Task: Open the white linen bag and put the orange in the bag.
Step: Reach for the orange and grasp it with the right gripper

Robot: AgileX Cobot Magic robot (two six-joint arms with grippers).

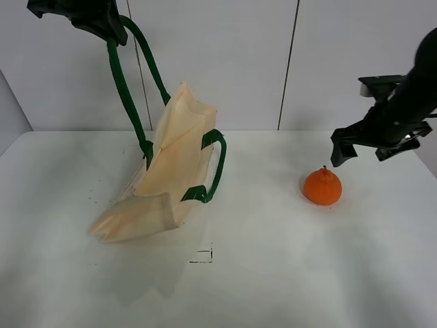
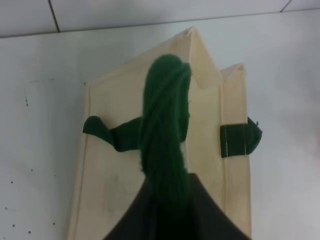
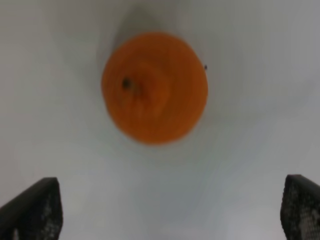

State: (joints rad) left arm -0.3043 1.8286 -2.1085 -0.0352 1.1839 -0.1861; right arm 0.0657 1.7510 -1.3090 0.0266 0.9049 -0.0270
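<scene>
Down at the front, the white table [image 1: 287, 273] has a tiny black mark [image 1: 203, 256] on it. Just behind that mark, the bottom end of the white linen bag [image 1: 171, 164] rests on the table. The bag is on the left side and leans, with its top end lifted up in the air. It looks cream, and the cloth is folded and creased.

Over on the right side, the orange [image 1: 322, 186] sits on the table, well apart from the bag. Its bumpy top and little stem point up. Nothing touches it.

The right pincer [image 3: 167, 210] hangs in the air above and to the right of the orange. It is wide, and nothing is between its two black fingers [image 3: 32, 210]. In the right wrist view the orange shows in the gap between them, lower down on the table.

One green handle [image 1: 212, 167] hangs loose on the side of the bag. The other green handle [image 1: 126, 89] is pulled up long and tight. High up at the back, the left pincer [image 1: 109, 31] is closed on this handle and holds the bag up.

Behind it all is a white wall [image 1: 239, 61] with thin dark lines.
</scene>
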